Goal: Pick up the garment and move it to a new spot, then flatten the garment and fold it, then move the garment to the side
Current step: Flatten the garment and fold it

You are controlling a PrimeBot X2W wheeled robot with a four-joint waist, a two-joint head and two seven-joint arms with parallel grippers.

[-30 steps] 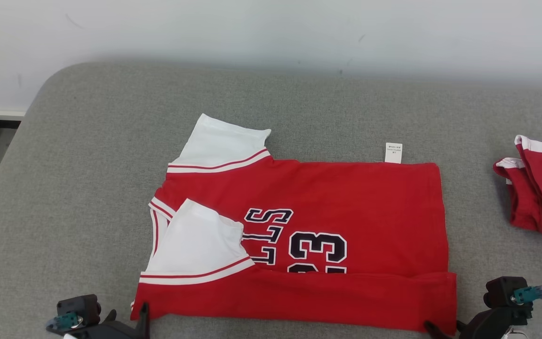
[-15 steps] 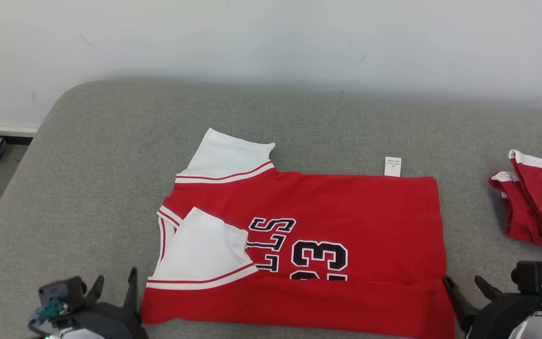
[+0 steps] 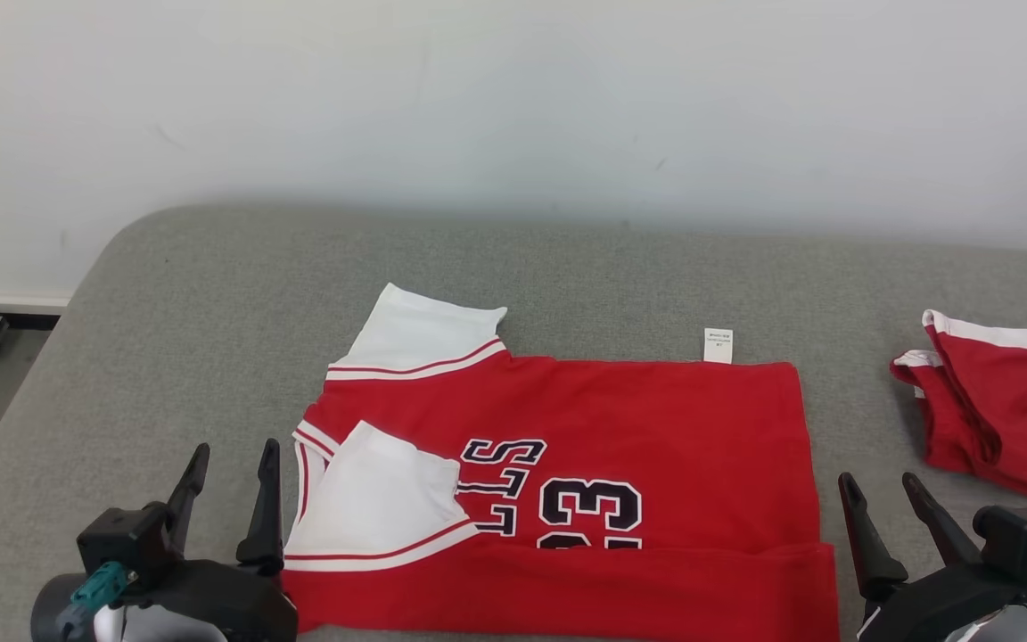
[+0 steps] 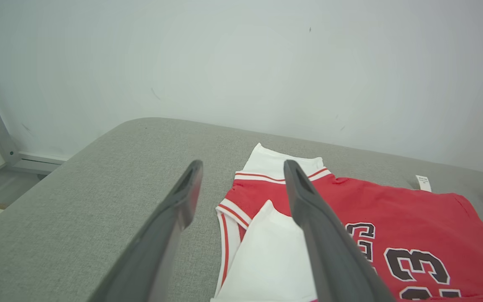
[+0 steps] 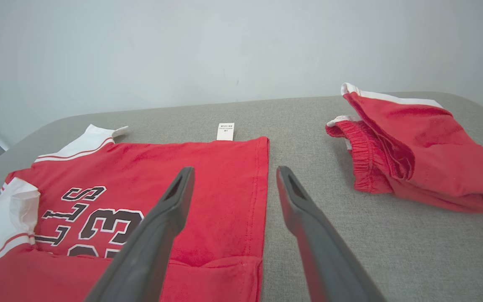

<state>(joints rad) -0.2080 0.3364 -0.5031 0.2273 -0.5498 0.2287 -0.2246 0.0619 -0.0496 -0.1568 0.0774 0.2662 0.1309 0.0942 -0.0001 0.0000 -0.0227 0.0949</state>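
Head view gives you the red jersey with white sleeves [image 3: 620,401] lying partly folded on the grey fabric-covered surface [image 3: 166,312]. Your left gripper [image 3: 236,448] sits low beside its collar end, your right gripper [image 3: 877,480] beside its hem; both point forward, jaws spread wide, holding nothing.

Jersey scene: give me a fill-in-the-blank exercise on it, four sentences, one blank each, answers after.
1. The number printed on the jersey is ____.
2. The left gripper and the right gripper both have ____ jaws and hold nothing.
3. The tag at the jersey's far edge is coloured ____.
4. The shorts lie apart from the jersey, on the robot's ____.
Missing words: 23; open; white; right.
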